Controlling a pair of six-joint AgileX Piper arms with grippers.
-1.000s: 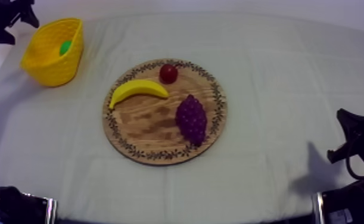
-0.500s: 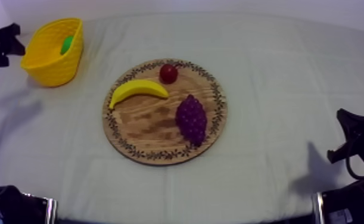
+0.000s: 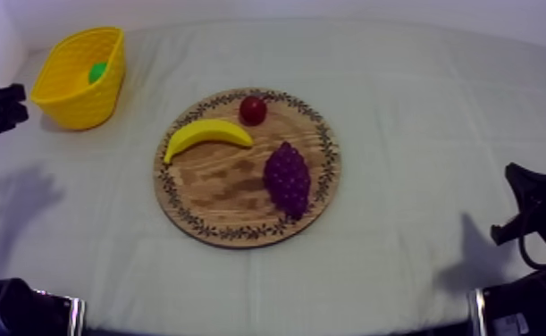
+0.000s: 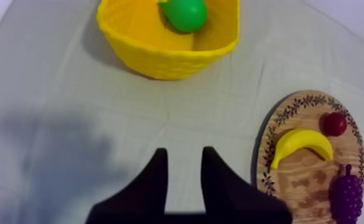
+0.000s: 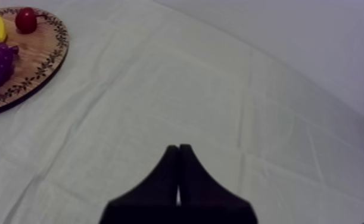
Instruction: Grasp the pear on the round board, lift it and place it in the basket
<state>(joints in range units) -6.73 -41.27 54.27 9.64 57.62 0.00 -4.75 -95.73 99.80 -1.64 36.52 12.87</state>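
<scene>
Pear: the green toy pear lies inside the yellow woven basket, close to one wall – off the board altogether
Basket: upright on the grey-white cloth at the table's far left corner, well apart from the board
Board: the round wooden board with a patterned rim sits mid-table with three toy fruits on it
On the board: a yellow toy banana curved across the far-left part, a small red fruit just beyond its tip near the rim, a purple bunch of grapes on the right part
Left gripper: the left gripper hangs over bare cloth near the basket – two black fingers parted, nothing between them; in the top view it looks to be the dark shape at the left edge beside the basket
Right gripper: the right gripper sits low at the table's right side, fingers pressed together into a narrow wedge, holding nothing, well apart from the board
</scene>
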